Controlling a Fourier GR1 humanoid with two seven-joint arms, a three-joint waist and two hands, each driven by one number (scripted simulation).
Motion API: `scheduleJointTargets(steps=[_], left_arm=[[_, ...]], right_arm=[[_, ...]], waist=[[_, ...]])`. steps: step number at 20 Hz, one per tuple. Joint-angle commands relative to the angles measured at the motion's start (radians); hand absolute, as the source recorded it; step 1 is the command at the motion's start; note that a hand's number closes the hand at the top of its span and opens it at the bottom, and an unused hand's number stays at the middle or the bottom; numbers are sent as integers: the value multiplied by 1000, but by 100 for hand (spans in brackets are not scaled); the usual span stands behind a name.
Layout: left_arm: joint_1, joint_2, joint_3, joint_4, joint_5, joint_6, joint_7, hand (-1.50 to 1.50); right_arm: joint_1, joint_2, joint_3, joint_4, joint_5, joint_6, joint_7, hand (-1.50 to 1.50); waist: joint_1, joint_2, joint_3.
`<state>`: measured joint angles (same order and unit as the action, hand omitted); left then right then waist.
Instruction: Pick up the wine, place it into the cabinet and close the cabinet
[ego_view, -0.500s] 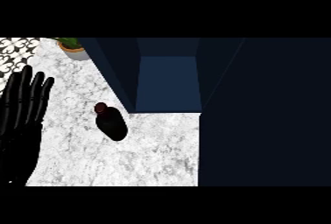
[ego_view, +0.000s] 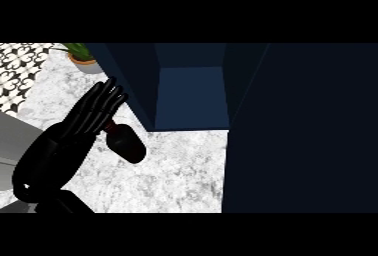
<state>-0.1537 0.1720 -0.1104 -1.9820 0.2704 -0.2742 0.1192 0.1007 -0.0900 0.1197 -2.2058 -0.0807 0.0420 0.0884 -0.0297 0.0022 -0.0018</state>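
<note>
Head view puts my left hand (ego_view: 90, 117) over the marbled tabletop (ego_view: 170, 170), at about nine o'clock from the middle of the scene. Its fingers (ego_view: 111, 95) are straight and held together, pointing toward one o'clock, with nothing grasped; the hand is released. My black forearm (ego_view: 18, 145) comes in from the lower left edge behind it.

Just beside the hand, at its four o'clock, the wine (ego_view: 125, 142) stands upright on the tabletop as a dark bottle with a reddish neck end (ego_view: 111, 126) showing toward eleven o'clock. The neck end sits right at the edge of my hand; whether they touch I cannot tell.

Farther out, at one o'clock from the bottle, the cabinet (ego_view: 190, 95) stands open, its blue inside facing me between dark side walls. Its door (ego_view: 303, 130) fills the whole right side of the scene as a broad dark panel, from twelve o'clock down to five.

At eleven o'clock from my hand, near the far edge of the tabletop, a small potted plant (ego_view: 80, 56) stands, with a patterned black-and-white tile floor (ego_view: 18, 70) at its left.

My right hand does not show.
</note>
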Motion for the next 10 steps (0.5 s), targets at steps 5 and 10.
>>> scheduleJointTargets(steps=[5,10], left_arm=[[-125,76,93,-21,330,-53,289,-150],[-159,75,80,-158,364,70,437,-150]], right_arm=[[155,22,116,-202,-5,-5,119,-150],[185,23,247,-403,80,-63,305,-150]], waist=[[22,-4,2],[21,-7,2]])
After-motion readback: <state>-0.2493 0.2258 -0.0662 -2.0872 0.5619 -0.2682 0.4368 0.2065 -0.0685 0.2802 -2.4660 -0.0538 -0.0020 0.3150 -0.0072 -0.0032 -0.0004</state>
